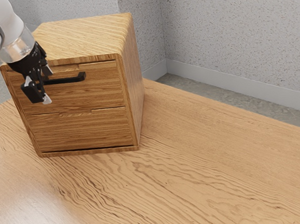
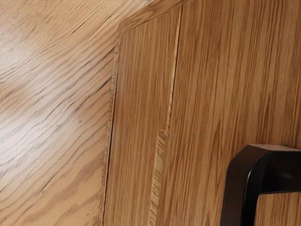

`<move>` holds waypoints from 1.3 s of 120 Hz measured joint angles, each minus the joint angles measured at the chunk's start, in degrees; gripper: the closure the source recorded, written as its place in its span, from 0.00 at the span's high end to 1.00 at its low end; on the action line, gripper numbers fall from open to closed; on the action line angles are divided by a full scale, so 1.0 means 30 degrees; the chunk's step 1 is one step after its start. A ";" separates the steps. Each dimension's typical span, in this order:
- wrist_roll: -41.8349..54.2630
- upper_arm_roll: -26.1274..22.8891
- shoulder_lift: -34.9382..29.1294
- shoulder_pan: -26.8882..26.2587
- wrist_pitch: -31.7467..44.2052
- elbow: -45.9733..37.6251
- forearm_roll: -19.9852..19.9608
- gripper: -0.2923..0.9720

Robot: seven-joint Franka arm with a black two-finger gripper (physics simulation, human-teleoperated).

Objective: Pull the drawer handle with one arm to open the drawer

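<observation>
We are hovering our gripper at the end of the drawer handle, ready for pulling; jaws clenched or released, we cannot tell.

This is a bare room corner, perhaps in a home or office: speckled grey walls, a pale skirting board, a grey floor, and a broad wood-grained surface carrying a small wooden drawer cabinet.

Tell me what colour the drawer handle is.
The handle is black, clearest in the exterior view.
</observation>
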 joint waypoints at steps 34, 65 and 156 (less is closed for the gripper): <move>-0.0364 0.0205 0.0187 -0.0232 0.0232 -0.0233 0.0043 0.77; -0.0639 0.0167 -0.0425 -0.0249 0.0477 -0.1092 0.0064 0.77; -0.1580 -0.1627 -0.5287 -0.0088 0.1296 -0.5524 0.0063 0.77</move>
